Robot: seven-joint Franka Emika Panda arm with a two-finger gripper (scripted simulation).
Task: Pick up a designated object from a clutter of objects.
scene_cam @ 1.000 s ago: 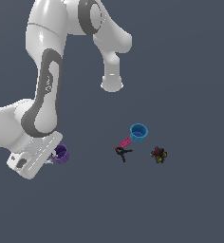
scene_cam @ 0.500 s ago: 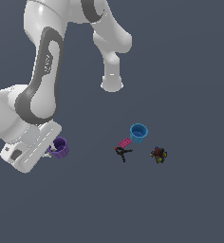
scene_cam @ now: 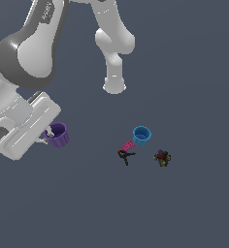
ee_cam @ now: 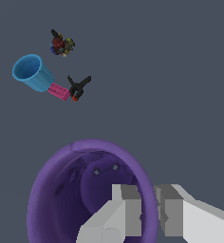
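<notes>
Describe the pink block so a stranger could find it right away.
Start at the blue cup in the small cluster away from the arm. The pink block lies flat against its base, between the cup and the black-red clamp. It is the only flat pink piece.

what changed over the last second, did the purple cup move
Yes. The gripper, already shut on the rim of the purple cup, has carried it up along with the arm, so it now sits higher in the exterior view. The blue cup, pink block, black-red clamp and dark toy stayed put.

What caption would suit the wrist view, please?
Gripper pinches the purple cup wall; blue cup beyond.
</notes>
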